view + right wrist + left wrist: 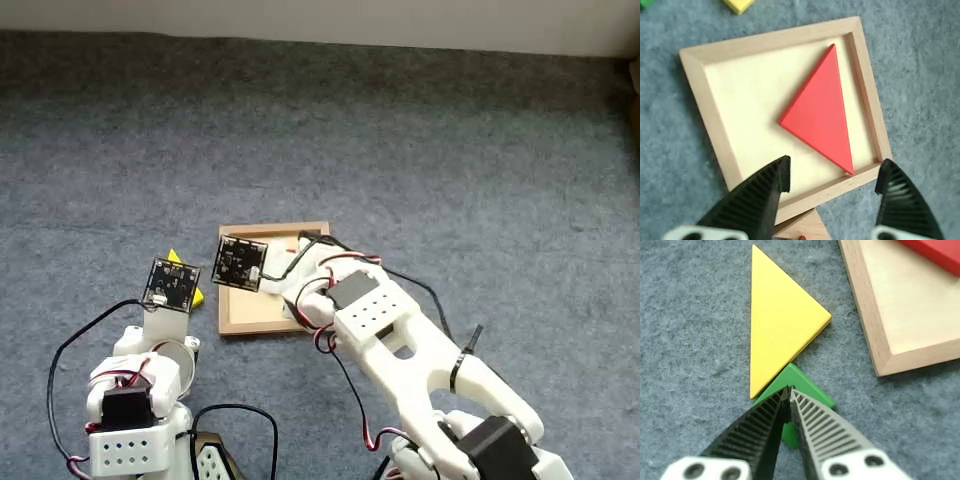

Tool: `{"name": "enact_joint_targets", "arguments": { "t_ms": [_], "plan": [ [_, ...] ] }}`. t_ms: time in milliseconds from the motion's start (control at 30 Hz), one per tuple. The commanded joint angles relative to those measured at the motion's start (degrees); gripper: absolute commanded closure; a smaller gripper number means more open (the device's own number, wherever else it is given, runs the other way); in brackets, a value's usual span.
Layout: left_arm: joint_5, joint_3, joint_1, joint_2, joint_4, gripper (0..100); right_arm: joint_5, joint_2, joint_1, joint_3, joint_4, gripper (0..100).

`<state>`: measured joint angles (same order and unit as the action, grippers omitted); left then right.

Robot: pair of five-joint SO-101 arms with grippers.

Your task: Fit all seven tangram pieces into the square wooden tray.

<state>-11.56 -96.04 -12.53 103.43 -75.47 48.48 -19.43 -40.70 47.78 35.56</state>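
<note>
One red triangle (822, 115) in wooden tray (706, 100) | left gripper (789, 390) closed | right gripper (835, 167) spread

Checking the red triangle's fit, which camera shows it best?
The right wrist view: the whole red triangle lies flat in the tray. The left wrist view catches one edge; in the high view an arm covers it.
</note>
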Motion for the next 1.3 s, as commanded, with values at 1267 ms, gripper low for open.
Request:
{"name": "enact_joint_targets", "arguments": {
  "t_ms": [1267],
  "plan": [
    [0.4,-1.1,-0.5,0.6,-0.3,98,-19.4,13.4,6.7,-12.6,-16.0,97.3]
  ]
}}
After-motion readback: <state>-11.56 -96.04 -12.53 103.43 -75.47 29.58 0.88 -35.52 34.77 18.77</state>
